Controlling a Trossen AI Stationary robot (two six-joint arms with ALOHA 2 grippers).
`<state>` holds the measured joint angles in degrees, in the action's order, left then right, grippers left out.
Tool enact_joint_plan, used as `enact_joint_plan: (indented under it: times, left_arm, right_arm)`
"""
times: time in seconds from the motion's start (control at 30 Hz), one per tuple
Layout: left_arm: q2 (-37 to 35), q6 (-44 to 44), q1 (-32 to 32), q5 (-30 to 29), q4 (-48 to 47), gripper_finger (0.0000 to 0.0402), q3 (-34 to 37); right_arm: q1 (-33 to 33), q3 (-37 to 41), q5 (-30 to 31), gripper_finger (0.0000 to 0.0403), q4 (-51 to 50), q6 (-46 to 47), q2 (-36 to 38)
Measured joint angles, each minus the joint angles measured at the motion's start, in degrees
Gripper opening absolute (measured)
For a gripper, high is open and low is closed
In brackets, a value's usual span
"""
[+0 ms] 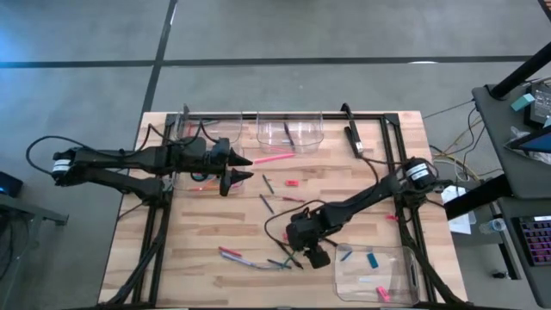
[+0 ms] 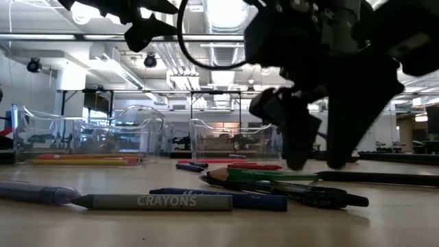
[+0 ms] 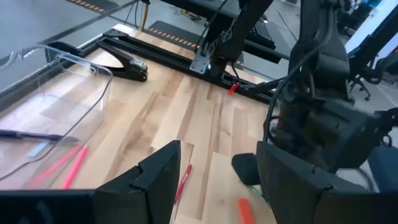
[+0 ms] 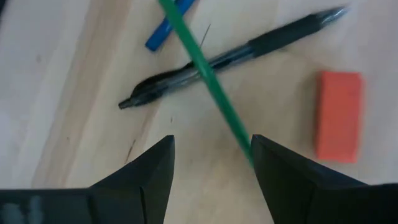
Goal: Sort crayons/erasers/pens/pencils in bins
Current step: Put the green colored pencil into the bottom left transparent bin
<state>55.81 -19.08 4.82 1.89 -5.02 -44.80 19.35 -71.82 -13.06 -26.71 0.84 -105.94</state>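
Pens lie scattered on the worktop (image 1: 198, 258); one black pen (image 4: 230, 55) lies under a green pencil (image 4: 211, 81), near a red-orange eraser (image 4: 339, 115). The right pincer (image 4: 211, 165) hangs just above them, fingers apart. The left pincer (image 1: 245, 169) hovers near the far bins (image 1: 289, 131), fingers apart.

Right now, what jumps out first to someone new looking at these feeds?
The right end effector hovers open over a green pencil crossing a black pen, with an orange eraser alongside. The left end effector waits open by the far bins, and loose sticks litter the table.
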Motion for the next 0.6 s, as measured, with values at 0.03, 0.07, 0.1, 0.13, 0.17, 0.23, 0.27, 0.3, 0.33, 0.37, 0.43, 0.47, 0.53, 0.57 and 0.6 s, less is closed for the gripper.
enact_joint_plan:
  times: [0.03,0.07,0.1,0.13,0.17,0.23,0.27,0.3,0.33,0.37,0.43,0.47,0.53,0.57,0.6]
  left_arm:
    - [0.00,-0.10,0.00,0.01,0.02,0.0195,-0.01]
    - [0.02,-0.10,0.00,0.04,0.00,0.0195,-0.02]
    - [0.02,-0.10,-0.02,0.04,0.02,0.0195,-0.02]
    - [0.02,-0.10,-0.02,0.07,0.04,0.0195,-0.02]
    - [0.02,-0.10,-0.02,0.08,0.04,0.0195,-0.02]
    - [0.01,-0.10,-0.02,0.09,0.04,0.0195,-0.02]
    - [0.00,-0.10,-0.02,0.10,0.04,0.0195,-0.02]
    - [0.00,-0.10,-0.03,0.09,0.04,0.0195,-0.02]
    - [0.00,-0.10,-0.04,0.11,0.02,0.0195,-0.02]
    - [0.06,-0.10,-0.04,0.09,0.04,0.0195,-0.02]
    - [0.19,-0.10,-0.04,0.10,0.03,0.0195,-0.02]
    - [0.21,-0.10,-0.04,0.10,0.02,0.0195,-0.02]
    - [0.20,-0.10,-0.04,0.11,0.03,0.0195,-0.02]
    - [0.20,-0.10,-0.03,0.09,0.04,0.0195,-0.02]
    - [0.20,-0.11,-0.02,0.09,0.02,0.0195,-0.02]
  right_arm:
    - [0.09,-0.11,0.32,0.0201,0.11,0.16,-0.56]
    - [0.09,-0.20,0.89,0.0201,0.23,0.72,-1.01]
    - [0.08,-0.07,1.98,0.0201,0.17,0.98,-1.38]
    - [0.04,0.00,3.00,0.0201,0.20,1.19,-2.08]
    - [0.04,-0.04,3.55,0.0201,0.71,1.86,-2.40]
    - [0.03,-0.10,4.31,0.0201,0.97,2.25,-2.96]
    - [0.04,-0.10,4.50,0.0201,1.12,2.32,-3.34]
    - [0.04,-0.10,4.54,0.0201,1.10,2.31,-3.45]
    - [0.04,-0.13,4.57,0.0201,1.17,2.32,-3.67]
    - [0.04,-0.14,4.57,0.0201,1.23,2.32,-3.91]
    - [0.14,-0.21,4.65,0.0201,0.94,2.38,-4.18]
    - [0.15,-0.21,4.73,0.0201,0.87,2.37,-4.30]
    - [0.15,-0.18,4.82,0.0196,0.86,2.14,-4.43]
    - [0.15,-0.16,5.17,0.0191,0.84,2.13,-4.45]
    - [0.15,-0.14,5.51,0.0185,0.84,2.14,-4.47]
